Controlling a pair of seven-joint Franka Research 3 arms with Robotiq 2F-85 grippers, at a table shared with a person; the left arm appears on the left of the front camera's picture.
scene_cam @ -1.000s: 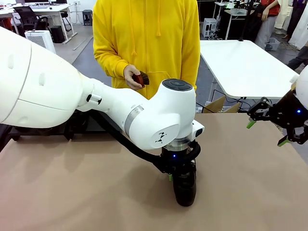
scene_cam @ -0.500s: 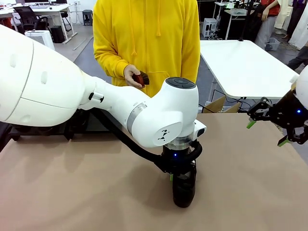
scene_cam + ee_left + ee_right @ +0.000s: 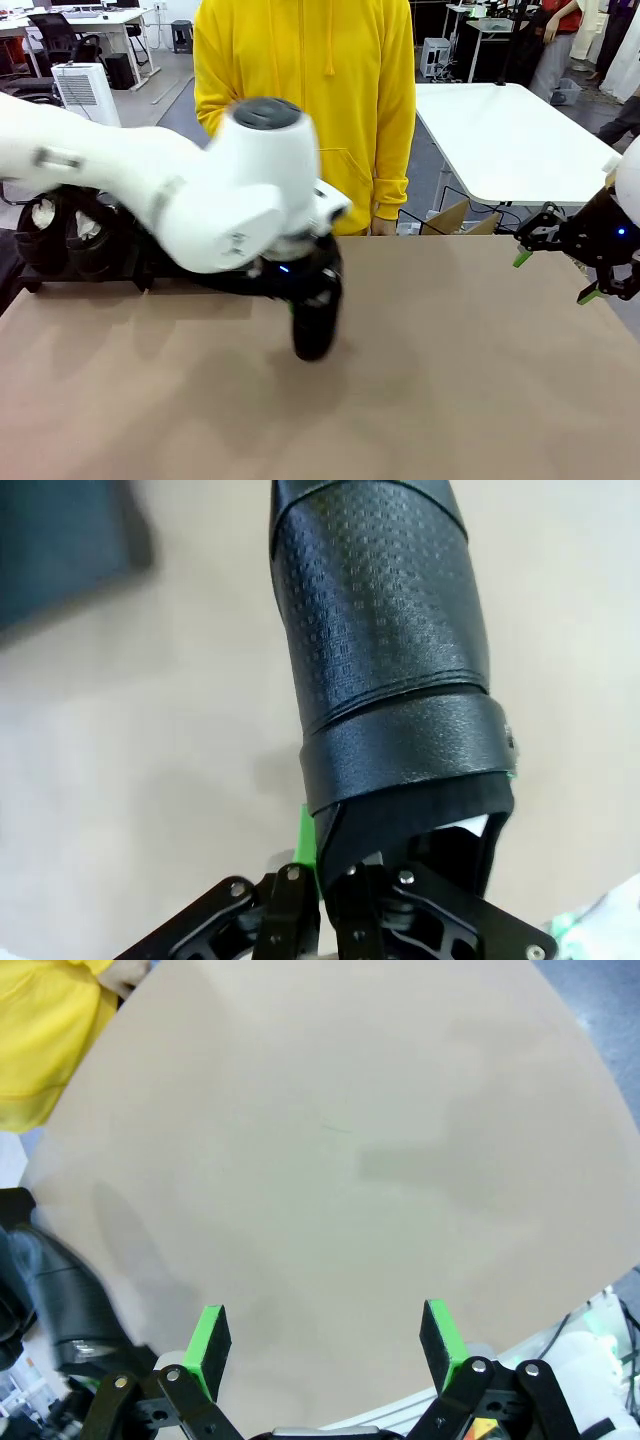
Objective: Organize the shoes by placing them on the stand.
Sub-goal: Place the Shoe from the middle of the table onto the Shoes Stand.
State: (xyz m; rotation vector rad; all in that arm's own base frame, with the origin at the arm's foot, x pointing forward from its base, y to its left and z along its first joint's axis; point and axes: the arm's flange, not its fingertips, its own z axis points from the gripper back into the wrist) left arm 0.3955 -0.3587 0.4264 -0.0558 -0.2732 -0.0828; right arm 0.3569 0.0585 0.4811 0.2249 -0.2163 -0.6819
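Swinging toward the robot's left since the earlier frame, the left arm is now carrying one black shoe (image 3: 314, 322) above the brown table (image 3: 480, 400), the left gripper (image 3: 400, 810) clamping its heel opening. Two shoes (image 3: 62, 232) are sitting on the stand (image 3: 140, 272) at far left. Off to the right, the right gripper (image 3: 326, 1345) is hanging spread wide, holding nothing.

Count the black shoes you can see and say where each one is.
3. One shoe is gripped by the left gripper above the table's middle. Two shoes sit side by side on the stand at far left. The arm may hide more.
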